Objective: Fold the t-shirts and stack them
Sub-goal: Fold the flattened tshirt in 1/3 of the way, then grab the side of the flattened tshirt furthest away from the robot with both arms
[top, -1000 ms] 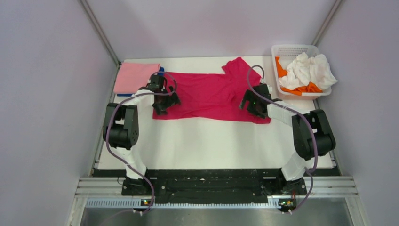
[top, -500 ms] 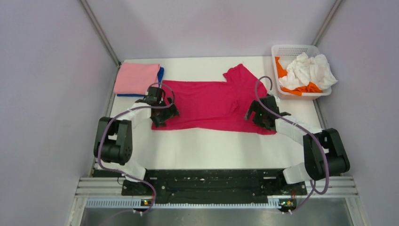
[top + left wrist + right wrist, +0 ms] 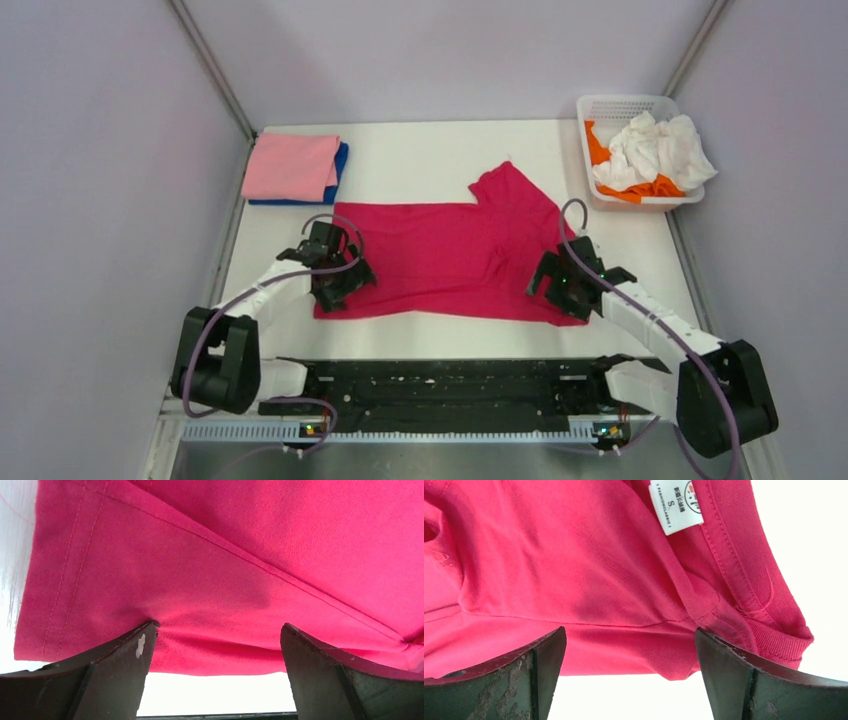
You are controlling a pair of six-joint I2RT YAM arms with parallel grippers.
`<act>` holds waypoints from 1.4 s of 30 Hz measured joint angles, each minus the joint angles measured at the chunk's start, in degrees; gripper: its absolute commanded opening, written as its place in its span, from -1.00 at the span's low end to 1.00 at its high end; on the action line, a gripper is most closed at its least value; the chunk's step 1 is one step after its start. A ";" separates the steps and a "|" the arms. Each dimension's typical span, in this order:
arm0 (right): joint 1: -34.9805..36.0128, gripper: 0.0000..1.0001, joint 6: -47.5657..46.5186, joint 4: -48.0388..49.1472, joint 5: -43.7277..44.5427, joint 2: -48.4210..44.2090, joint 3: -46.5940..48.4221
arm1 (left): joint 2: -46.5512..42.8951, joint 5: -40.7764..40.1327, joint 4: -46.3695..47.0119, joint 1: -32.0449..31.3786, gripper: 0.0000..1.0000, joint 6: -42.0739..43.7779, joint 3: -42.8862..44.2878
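A crimson-red t-shirt (image 3: 440, 255) lies spread flat across the middle of the table, its neck end to the right. My left gripper (image 3: 335, 283) stands open with its fingertips pressed on the shirt's near left corner (image 3: 100, 595). My right gripper (image 3: 562, 283) is open too, its tips down on the near right part by the collar. In the wrist views the left gripper (image 3: 218, 627) and the right gripper (image 3: 630, 630) each straddle red cloth without pinching it. A white neck label (image 3: 674, 505) shows by the collar. A folded pink t-shirt (image 3: 290, 165) lies on a blue one (image 3: 341, 160).
A white mesh basket (image 3: 625, 102) at the back right holds a crumpled white t-shirt (image 3: 655, 150) over an orange one (image 3: 600, 142). The pink and blue stack sits at the back left corner. Grey walls close in both sides.
Both arms have pulled back toward the table's near edge, and the red shirt has slid that way with them. Both grippers stayed open.
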 measured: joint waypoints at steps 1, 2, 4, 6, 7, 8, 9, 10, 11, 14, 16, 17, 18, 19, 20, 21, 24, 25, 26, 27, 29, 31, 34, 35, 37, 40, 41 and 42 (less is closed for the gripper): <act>0.55 0.97 0.55 -0.72 0.09 -0.85 -0.46 | -0.70 -0.28 -0.07 -0.09 0.98 -0.31 -0.52; 1.14 0.97 1.22 -1.70 0.15 -1.73 -0.66 | -1.38 -0.52 -0.24 -0.17 0.98 -0.52 -0.96; 2.03 0.97 2.27 -3.30 0.48 -2.95 -1.01 | -3.17 -1.01 -1.22 -0.31 0.98 -1.25 -2.03; 2.62 0.97 3.08 -4.90 1.09 -3.93 -1.25 | -4.94 -1.97 -2.67 -0.35 0.98 -1.55 -2.95; 2.82 0.97 3.30 -5.60 1.40 -4.42 -1.25 | -5.73 -2.43 -3.39 -0.35 0.98 -1.62 -3.32; 2.86 0.97 3.50 -6.12 1.79 -4.92 -1.25 | -6.40 -2.80 -4.04 -0.35 0.98 -1.68 -3.63; 2.86 0.98 3.69 -6.60 2.25 -5.49 -1.25 | -6.97 -3.15 -4.57 -0.35 0.98 -1.70 -3.80; 2.86 0.97 3.80 -6.91 2.60 -5.81 -1.25 | -7.39 -3.48 -4.83 -0.35 0.98 -1.70 -3.93; 2.86 0.97 3.87 -7.39 3.13 -6.23 -1.27 | -7.69 -3.78 -5.16 -0.35 0.98 -1.70 -4.00; 2.86 0.97 3.74 -8.13 4.02 -6.40 -1.27 | -8.37 -5.05 -6.05 -0.35 0.98 -1.66 -4.02; 2.86 0.97 2.89 -8.02 4.00 -6.45 -1.09 | -8.85 -5.01 -6.56 -0.35 0.98 -1.57 -3.91; 2.86 0.97 2.14 -8.24 4.07 -6.45 -0.63 | -9.35 -4.94 -6.99 -0.35 0.98 -1.46 -3.69; 2.86 0.97 1.36 -8.52 4.24 -6.45 0.48 | -9.97 -4.92 -7.50 -0.35 0.98 -1.33 -3.17; 2.86 0.97 0.50 -8.74 4.57 -6.45 1.92 | -10.71 -4.90 -7.85 -0.35 0.98 -1.16 -2.23; 2.86 0.97 -0.46 -8.72 5.18 -6.45 3.93 | -11.32 -4.94 -8.11 -0.35 0.98 -0.85 -0.96; 2.86 0.97 -1.14 -8.61 5.62 -6.43 5.77 | -11.72 -5.03 -8.17 -0.35 0.98 -0.35 0.76; 2.86 0.97 -4.11 -6.47 6.86 -5.73 12.15 | -11.54 -7.28 -7.54 -0.35 0.98 1.03 7.04; 2.86 0.97 -5.07 -5.16 7.13 -5.03 14.23 | -11.08 -8.33 -7.17 -0.35 0.98 1.40 8.66; 2.86 0.97 -5.95 -3.72 7.32 -4.07 16.13 | -10.01 -9.77 -6.93 -0.33 0.98 1.79 10.99; 2.86 0.97 -6.82 -2.21 7.52 -2.78 18.03 | -8.72 -10.75 -6.60 -0.22 0.98 2.12 12.79; 2.86 0.97 -8.37 1.22 7.91 0.52 21.40 | -3.52 -13.22 -6.29 0.31 0.98 2.91 18.29; 2.71 0.97 -9.90 4.55 8.15 4.57 24.41 | 2.03 -15.28 -5.73 1.25 0.94 3.52 22.93; 1.81 0.97 -12.39 9.20 8.02 11.78 28.65 | 10.80 -17.86 -5.38 3.08 0.85 4.72 29.53; 1.38 0.97 -13.07 10.10 7.91 14.08 30.03 | 13.68 -18.49 -5.29 3.72 0.81 5.03 31.63; -0.11 0.97 -14.34 11.10 7.45 20.35 34.53 | 20.15 -19.32 -5.22 5.09 0.73 5.75 36.41; -2.21 0.98 -15.30 11.61 5.97 28.09 40.44 | 28.06 -20.28 -5.38 6.49 0.64 6.36 42.51; -2.84 0.97 -15.80 11.98 5.18 30.53 42.21 | 30.56 -20.50 -5.40 6.86 0.63 6.56 44.59; -3.26 0.97 -16.28 12.26 4.76 32.35 43.54 | 32.48 -20.65 -5.22 7.08 0.61 6.73 46.01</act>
